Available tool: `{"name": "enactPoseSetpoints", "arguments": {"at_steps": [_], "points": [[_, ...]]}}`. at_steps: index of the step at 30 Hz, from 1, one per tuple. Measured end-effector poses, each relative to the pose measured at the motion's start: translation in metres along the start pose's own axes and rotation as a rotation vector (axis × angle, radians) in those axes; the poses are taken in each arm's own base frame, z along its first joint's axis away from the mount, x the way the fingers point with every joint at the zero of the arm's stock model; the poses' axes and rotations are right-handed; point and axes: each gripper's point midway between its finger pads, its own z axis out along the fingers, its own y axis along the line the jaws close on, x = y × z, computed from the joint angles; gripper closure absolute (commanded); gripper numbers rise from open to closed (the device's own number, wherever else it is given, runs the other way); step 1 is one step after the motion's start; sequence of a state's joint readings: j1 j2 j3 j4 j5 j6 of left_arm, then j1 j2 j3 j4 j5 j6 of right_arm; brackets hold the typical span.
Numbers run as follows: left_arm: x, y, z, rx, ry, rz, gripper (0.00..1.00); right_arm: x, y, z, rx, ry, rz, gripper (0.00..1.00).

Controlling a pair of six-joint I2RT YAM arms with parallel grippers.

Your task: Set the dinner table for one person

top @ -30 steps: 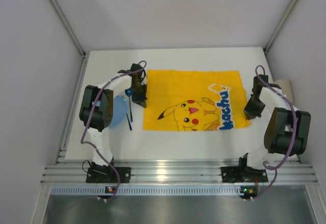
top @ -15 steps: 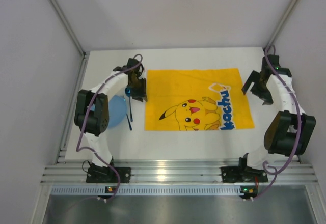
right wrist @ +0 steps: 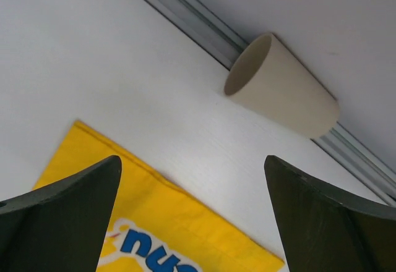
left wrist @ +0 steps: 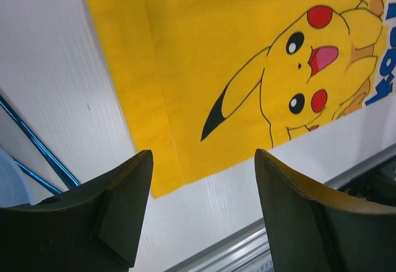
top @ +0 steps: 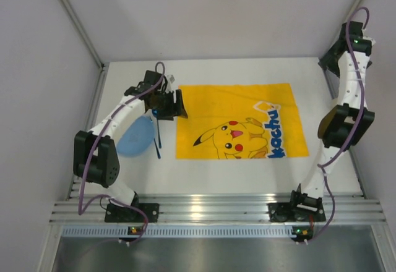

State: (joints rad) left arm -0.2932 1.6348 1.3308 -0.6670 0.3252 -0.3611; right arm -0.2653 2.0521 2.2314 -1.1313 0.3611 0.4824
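Observation:
The dinner table [top: 247, 173] is a plain white top, with a yellow Pikachu-print mat [top: 241, 120] lying flat in its middle. My left gripper [top: 174, 107] hovers over the mat's left edge. In the left wrist view it [left wrist: 203, 153] stands open with nothing between its fingers, above the mat's [left wrist: 216, 68] near corner. My right gripper [top: 329, 59] is raised high at the far right. In the right wrist view it [right wrist: 192, 158] is open and empty, looking down on the mat's corner [right wrist: 154, 222] and a beige cup [right wrist: 281, 86] lying on its side.
A light blue plate [top: 135, 137] lies left of the mat, with thin blue utensils [top: 159, 137] between plate and mat; both [left wrist: 37, 145] show at the left wrist view's edge. Metal rails [top: 216, 210] run along the near edge, and grey walls enclose the table.
Both grippers have gone from shut to open, letting go of the mat. The right arm rose and swung to the far right corner. The left arm rose as well.

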Motion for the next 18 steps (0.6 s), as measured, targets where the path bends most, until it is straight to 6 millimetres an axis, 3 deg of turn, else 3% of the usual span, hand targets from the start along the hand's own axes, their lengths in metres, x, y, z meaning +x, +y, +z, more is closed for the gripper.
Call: {"name": "enactPoseSetpoints", "arguments": {"at_steps": [2, 4, 7, 14, 18], "points": [[0.017, 0.0, 0.004, 0.026, 0.046, -0.019, 0.28, -0.009, 0.006, 0.023, 0.032, -0.008, 0.015, 0.0], [0.031, -0.002, 0.007, 0.055, 0.085, -0.038, 0.28, -0.006, 0.008, 0.04, 0.063, 0.005, 0.026, 0.0], [0.041, -0.009, 0.009, 0.105, 0.121, -0.063, 0.29, 0.005, -0.001, 0.049, 0.122, 0.027, 0.03, 0.0], [0.033, -0.034, -0.001, 0.23, 0.099, -0.057, 0.29, -0.003, -0.02, 0.051, 0.227, -0.027, 0.051, 0.0], [0.031, -0.043, -0.005, 0.278, 0.086, -0.055, 0.28, 0.005, -0.035, 0.061, 0.288, -0.012, 0.049, 0.0]]}}
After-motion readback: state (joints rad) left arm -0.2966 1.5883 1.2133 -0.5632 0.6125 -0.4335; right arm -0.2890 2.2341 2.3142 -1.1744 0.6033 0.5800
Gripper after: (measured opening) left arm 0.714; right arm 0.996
